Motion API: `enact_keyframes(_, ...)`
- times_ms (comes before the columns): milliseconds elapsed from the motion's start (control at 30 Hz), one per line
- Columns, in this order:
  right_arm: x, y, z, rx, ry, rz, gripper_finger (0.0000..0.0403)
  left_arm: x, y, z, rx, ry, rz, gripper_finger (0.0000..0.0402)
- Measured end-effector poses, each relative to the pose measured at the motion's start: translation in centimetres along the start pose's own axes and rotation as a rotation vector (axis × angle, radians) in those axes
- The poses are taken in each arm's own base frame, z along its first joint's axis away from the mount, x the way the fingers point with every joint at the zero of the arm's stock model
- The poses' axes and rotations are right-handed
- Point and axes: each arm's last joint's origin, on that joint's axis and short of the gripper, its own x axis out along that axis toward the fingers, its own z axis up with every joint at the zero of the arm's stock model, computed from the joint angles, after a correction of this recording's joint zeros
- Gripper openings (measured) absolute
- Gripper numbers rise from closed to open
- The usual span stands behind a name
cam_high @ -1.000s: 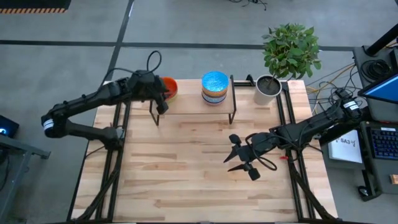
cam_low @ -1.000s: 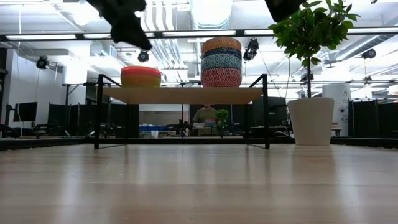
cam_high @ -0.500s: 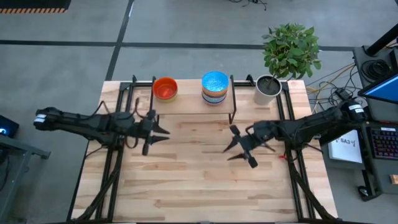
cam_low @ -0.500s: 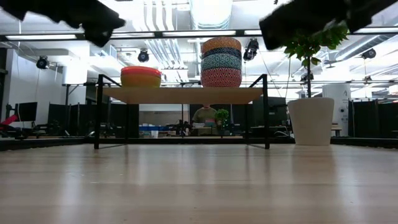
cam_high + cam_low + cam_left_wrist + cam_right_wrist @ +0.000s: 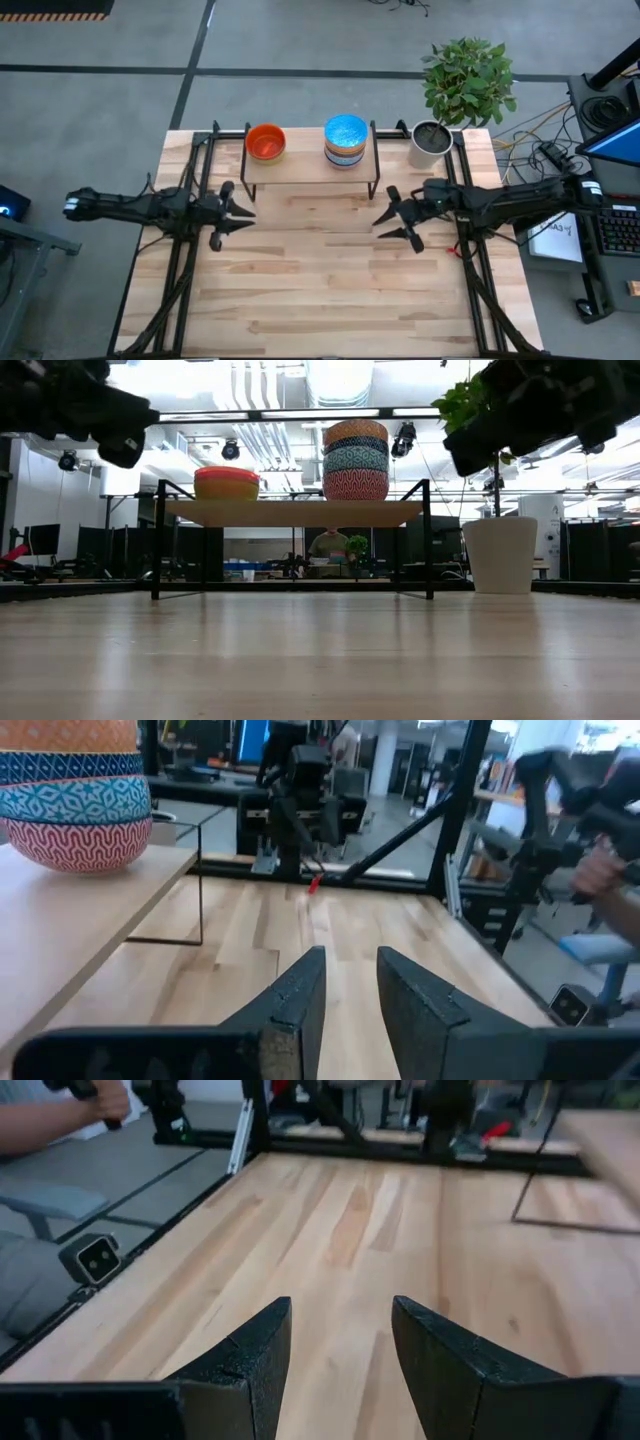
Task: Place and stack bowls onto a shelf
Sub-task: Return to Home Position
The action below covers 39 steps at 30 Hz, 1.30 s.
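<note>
Wooden shelf [image 5: 305,168] bears orange-topped stack [image 5: 265,142] and taller patterned stack [image 5: 346,140]; left hand [image 5: 245,215], right hand [image 5: 384,220] spread.

No word, label, brand or number can be read for certain in any view. A white sheet [image 5: 555,240] just beyond the right edge of the tabletop [image 5: 320,290] bears dark, letter-like marks, too small to make out for certain. The stacked bowls [image 5: 70,795] on the shelf [image 5: 60,905] carry printed ornament only, wavy lines and star shapes, with no lettering among them.
</note>
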Motion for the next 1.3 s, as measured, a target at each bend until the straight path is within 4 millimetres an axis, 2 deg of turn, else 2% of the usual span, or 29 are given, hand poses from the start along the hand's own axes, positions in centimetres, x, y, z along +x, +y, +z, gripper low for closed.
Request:
enact_keyframes(367, -4.5, 1.1, -1.5, -0.042, -0.184, -0.080, 0.0164, -1.2, 0.5, -4.1, -0.042, -0.100, -0.015, 0.0076)
enact_keyframes(567, -6.1, 2.2, -3.2, -0.069, -0.269, -0.086, 0.0151, -1.1, 0.6, -4.2, -0.054, -0.091, -0.010, 0.0076)
enact_keyframes(900, -7.9, 3.3, -4.5, -0.188, -0.431, -0.096, 0.0110, -0.9, 0.7, -4.6, -0.049, -0.032, 0.011, 0.0076)
enact_keyframes(1067, -8.6, 4.1, -4.4, -0.242, -0.471, 0.069, 0.0088, -0.8, 0.7, -4.8, -0.048, -0.013, 0.015, 0.0076)
enact_keyframes(1300, -8.5, 4.4, -5.0, -0.146, -0.417, 0.150, 0.0062, -0.6, 0.7, -5.0, -0.046, 0.007, 0.018, 0.0076)
